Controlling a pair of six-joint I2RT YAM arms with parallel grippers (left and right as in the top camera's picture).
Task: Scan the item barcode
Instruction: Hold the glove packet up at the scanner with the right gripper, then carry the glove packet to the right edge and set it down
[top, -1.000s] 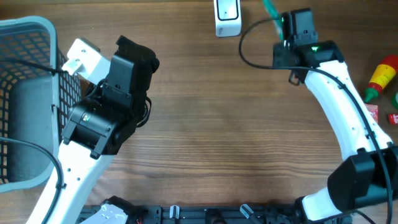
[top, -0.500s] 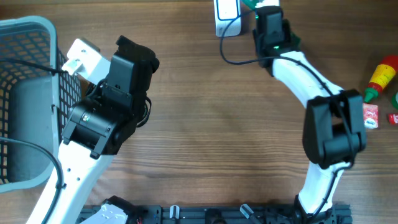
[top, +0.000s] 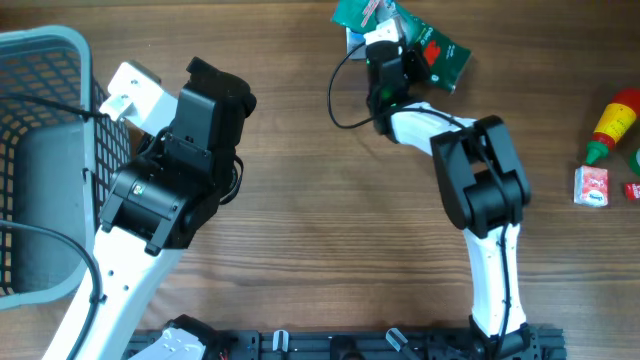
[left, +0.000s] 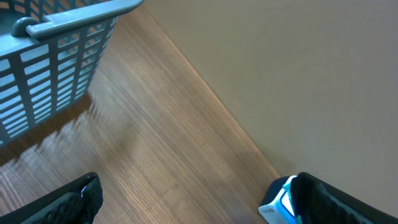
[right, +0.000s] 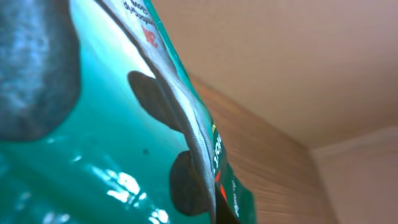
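The right gripper (top: 385, 38) was clamped on a green packet (top: 441, 56); the left gripper (left: 199, 208) stood wide apart above the bench (left: 149, 149).

Grey basket (top: 45, 38) far left; red bottle (top: 611, 124) (green-capped) beside small carton (top: 591, 187).

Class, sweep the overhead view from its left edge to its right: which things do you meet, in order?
Grey basket → left arm → green packet → red sauce bottle.
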